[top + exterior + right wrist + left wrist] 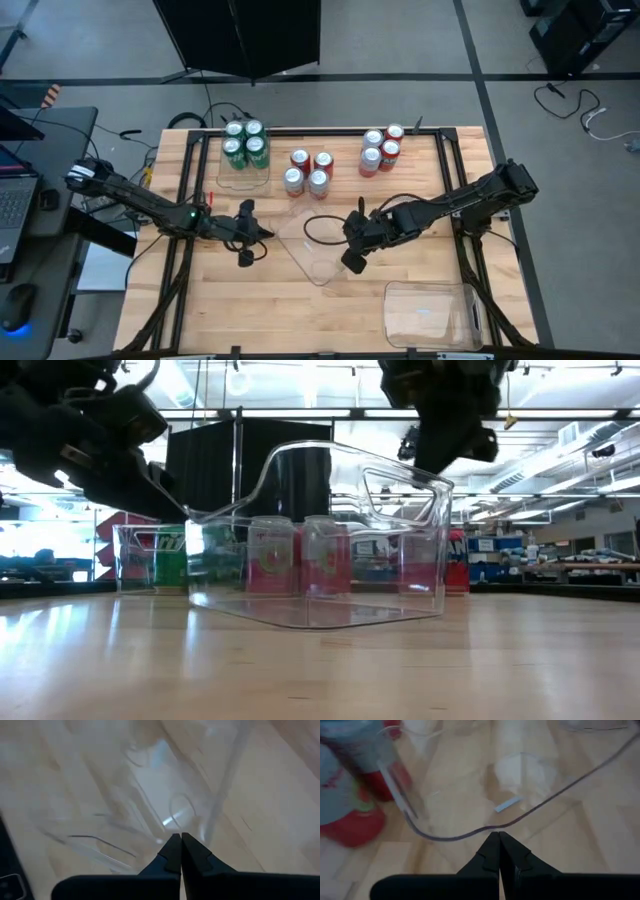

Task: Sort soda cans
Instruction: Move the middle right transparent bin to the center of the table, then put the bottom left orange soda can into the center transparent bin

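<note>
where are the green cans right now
In the high view the four green cans stand clustered inside a clear tray at the table's far left, left of the mixed red and silver cans mid-table.

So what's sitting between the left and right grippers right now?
High view: only the empty clear tray lies between the left gripper and the right gripper; no cans there.

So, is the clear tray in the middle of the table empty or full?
Empty: the middle tray holds no cans in the high view, only bare plastic over wood.
</note>
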